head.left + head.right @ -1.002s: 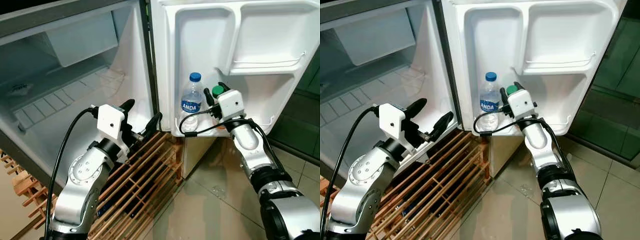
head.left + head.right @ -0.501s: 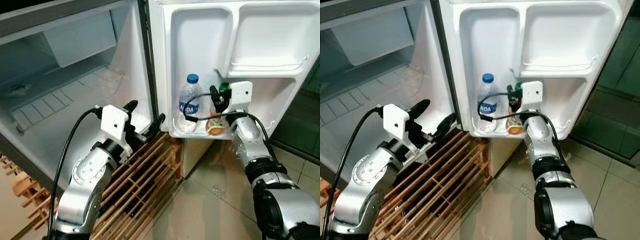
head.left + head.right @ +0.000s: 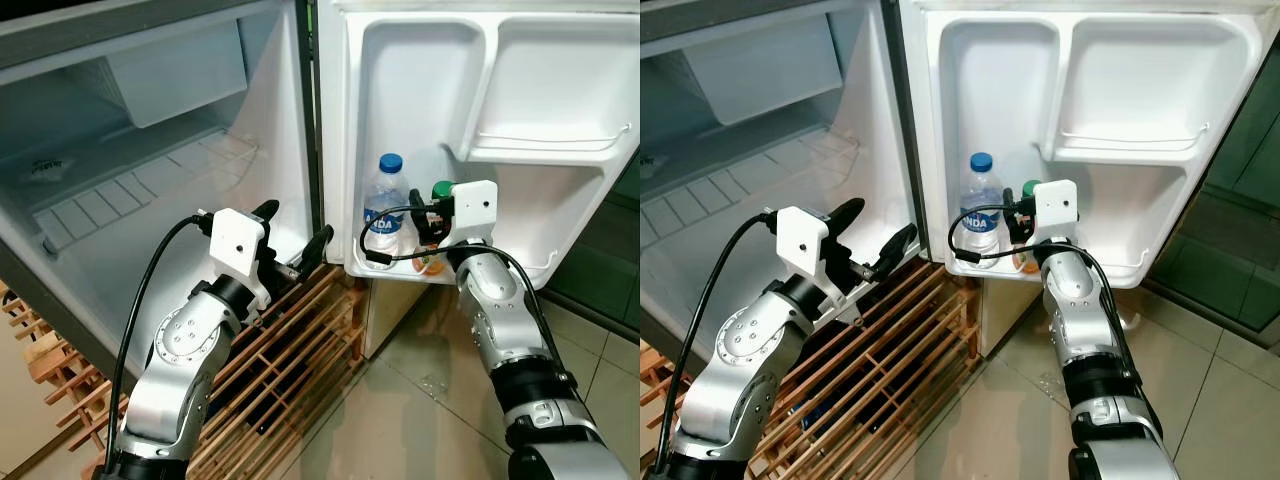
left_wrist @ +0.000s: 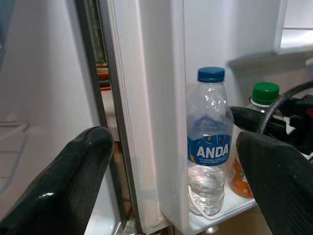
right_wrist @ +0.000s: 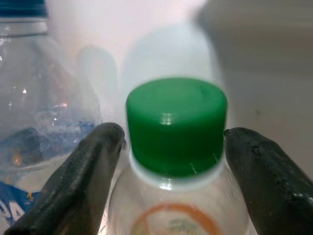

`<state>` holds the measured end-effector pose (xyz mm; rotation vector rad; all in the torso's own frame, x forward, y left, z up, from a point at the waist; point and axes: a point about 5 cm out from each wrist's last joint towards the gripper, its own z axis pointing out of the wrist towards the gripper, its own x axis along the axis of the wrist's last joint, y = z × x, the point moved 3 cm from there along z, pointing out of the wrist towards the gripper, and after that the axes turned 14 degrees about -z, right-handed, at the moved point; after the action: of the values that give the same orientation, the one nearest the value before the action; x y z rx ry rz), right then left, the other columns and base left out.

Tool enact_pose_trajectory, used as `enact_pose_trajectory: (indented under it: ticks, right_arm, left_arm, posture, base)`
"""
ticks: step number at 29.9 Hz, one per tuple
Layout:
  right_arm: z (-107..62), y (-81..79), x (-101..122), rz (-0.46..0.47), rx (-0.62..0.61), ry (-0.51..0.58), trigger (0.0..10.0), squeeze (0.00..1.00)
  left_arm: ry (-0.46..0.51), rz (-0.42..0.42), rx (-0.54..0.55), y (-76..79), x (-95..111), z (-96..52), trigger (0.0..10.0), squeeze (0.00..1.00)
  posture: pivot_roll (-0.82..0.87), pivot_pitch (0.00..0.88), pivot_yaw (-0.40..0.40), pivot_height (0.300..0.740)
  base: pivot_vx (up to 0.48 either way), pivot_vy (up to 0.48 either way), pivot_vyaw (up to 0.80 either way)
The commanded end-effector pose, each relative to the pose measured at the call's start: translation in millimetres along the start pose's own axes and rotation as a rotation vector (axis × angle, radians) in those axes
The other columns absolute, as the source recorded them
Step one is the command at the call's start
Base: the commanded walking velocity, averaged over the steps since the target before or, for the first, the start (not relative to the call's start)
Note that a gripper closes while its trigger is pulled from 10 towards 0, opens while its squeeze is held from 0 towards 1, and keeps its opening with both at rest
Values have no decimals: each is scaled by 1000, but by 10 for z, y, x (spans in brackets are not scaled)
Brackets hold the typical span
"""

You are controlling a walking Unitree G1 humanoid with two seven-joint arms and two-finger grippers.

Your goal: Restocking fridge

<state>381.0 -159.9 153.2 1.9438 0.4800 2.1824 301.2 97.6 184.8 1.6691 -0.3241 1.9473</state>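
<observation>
**White fridge door shelf taking a green-capped bottle**

White plastic is lining the open fridge (image 3: 150, 150), whose door (image 3: 480, 110) is swinging out to the robot's right with its lowest door shelf (image 3: 400, 275) carrying two bottles. Below the cabinet, a wooden slatted rack (image 3: 290, 340) is sitting on the tiled floor (image 3: 420, 400).

The left arm is hovering in front of the cabinet's lower edge, its left gripper (image 3: 295, 235) standing wide apart and holding nothing; in the left wrist view its fingers (image 4: 73, 181) are framing the door edge and both bottles.

The right arm is reaching into the door shelf. The right gripper (image 5: 171, 142) is sitting on either side of the neck of the green-capped bottle (image 5: 176, 127), just under the cap; the fingertips look very close to the cap's sides, but I cannot tell whether they are still pressing it or have let go.

That bottle, with an orange label, is standing upright on the door shelf just beside the water bottle (image 3: 385, 210), which is wearing a blue cap and a blue "ANDA" label.
</observation>
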Motion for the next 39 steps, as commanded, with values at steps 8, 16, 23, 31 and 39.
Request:
enact_pose_trajectory:
  ticks: [8,16,23,31,39]
  right_arm:
    - [-347,29,38,-38,-30,-83,10000,1000]
    - [-579,-50,29,-25,-13,-139,10000,1000]
    - [-800,-137,32,-6,54,-131,10000,1000]
    - [-947,-7,-313,3,34,-84,10000,0]
    - [-960,90,-410,-33,-103,-58,10000,0]
  left_arm:
    - [8,5,6,5,-25,43,10000,0]
    - [10,-3,1,14,-57,86,10000,0]
    - [-41,-4,49,-55,-181,42,10000,0]
    - [-61,-87,191,-369,-303,-294,10000,0]
    - [-87,-63,447,-705,-542,-587,10000,0]
  posture:
    - [-71,0,60,740]
    - [-97,0,57,740]
    - [-122,0,61,740]
    - [-139,0,89,740]
    - [-146,0,85,740]
  base:
    - [0,0,0]
    - [0,0,0]
    - [0,0,0]
    - [0,-238,0]
    - [0,-469,0]
